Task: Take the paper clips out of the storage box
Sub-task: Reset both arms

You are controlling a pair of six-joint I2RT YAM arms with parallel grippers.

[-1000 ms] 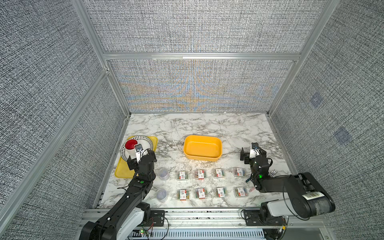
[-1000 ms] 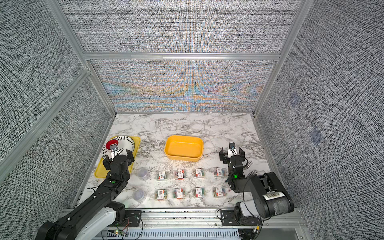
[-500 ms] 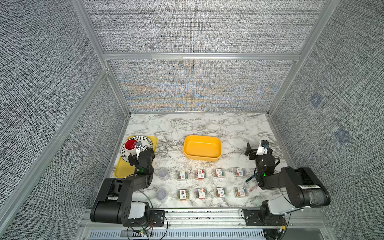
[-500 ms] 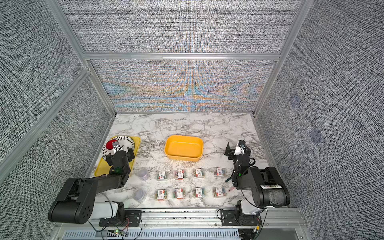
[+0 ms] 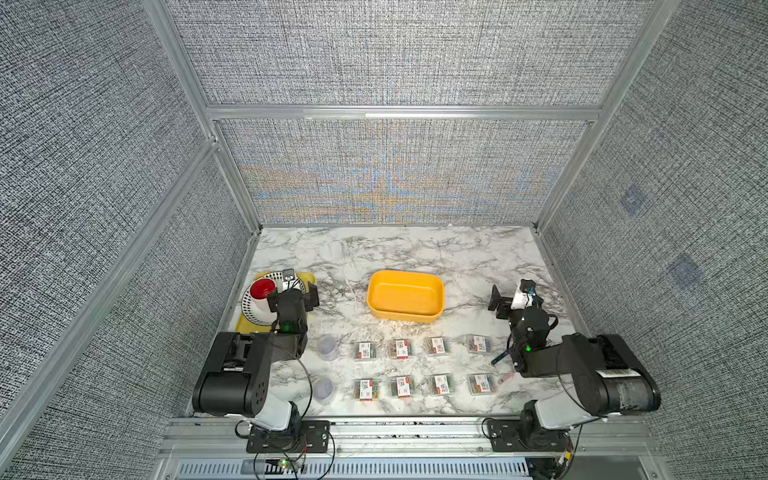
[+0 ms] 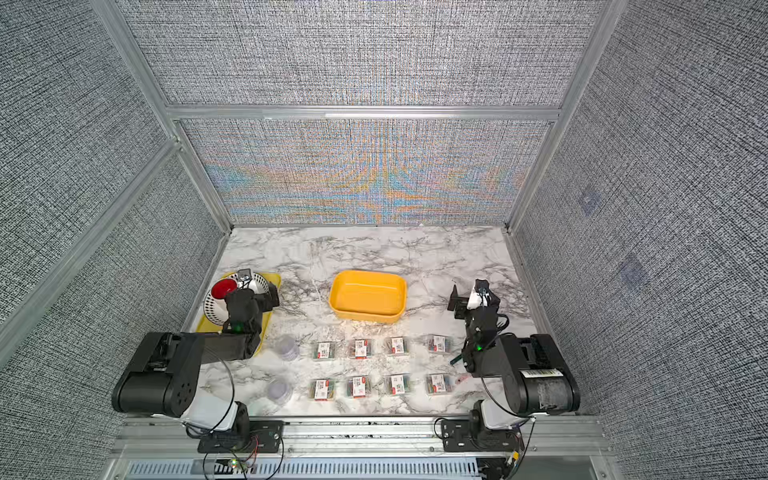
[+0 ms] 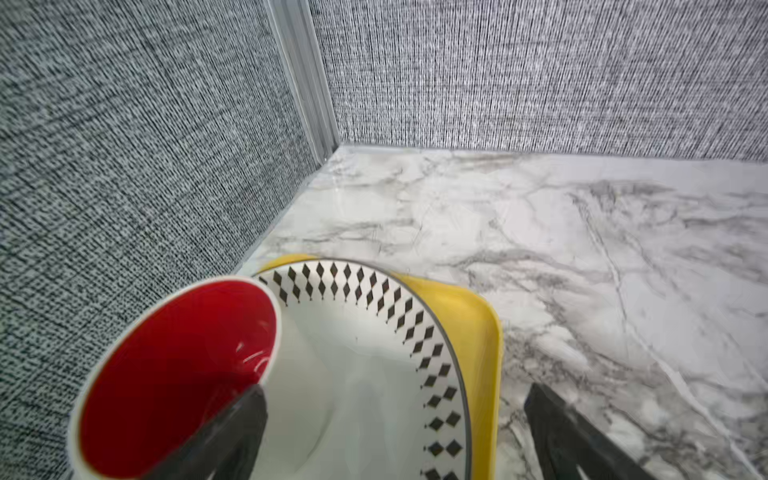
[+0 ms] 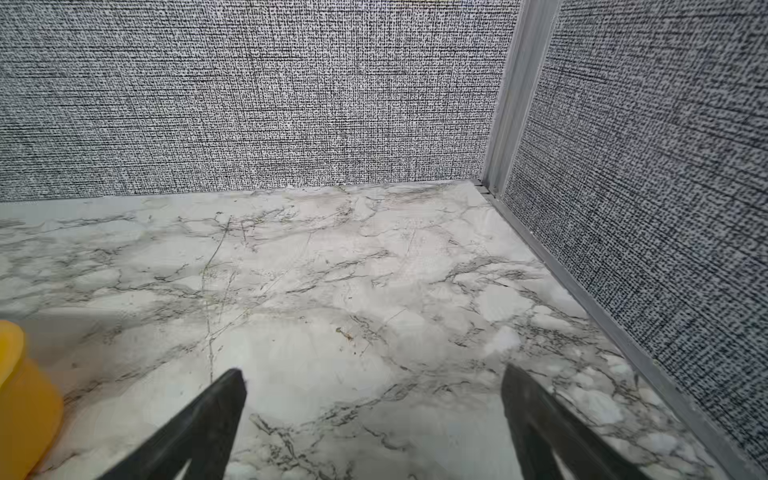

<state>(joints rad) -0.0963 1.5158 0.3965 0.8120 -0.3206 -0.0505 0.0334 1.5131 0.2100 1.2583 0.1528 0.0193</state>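
Paper clips point(image 5: 401, 348) out on the marble surface point(image 5: 374, 249); left hand point(image 7: 395, 397) and right hand point(image 8: 372, 372) spread wide, holding nothing.
Eight cases in two rows of four, on the robot's side of the yellow storage box point(image 5: 405, 296), apart from it; two round tubs point(image 5: 327, 347) at the rows' left end. Left hand hangs over a patterned plate point(image 7: 365, 374) and red-lined cup point(image 7: 178, 374) on a yellow tray point(image 7: 482, 328). Right hand over bare surface right of the box.

Storage box point(image 5: 399, 315) sits mid-table. In front of it, paper clip cases point(image 5: 401, 348) in two rows of four. Round tubs point(image 5: 327, 347) just left of those rows. Far left of the box: tray point(image 7: 482, 332), plate point(image 5: 253, 312) on it, cup point(image 5: 262, 289) on the plate.
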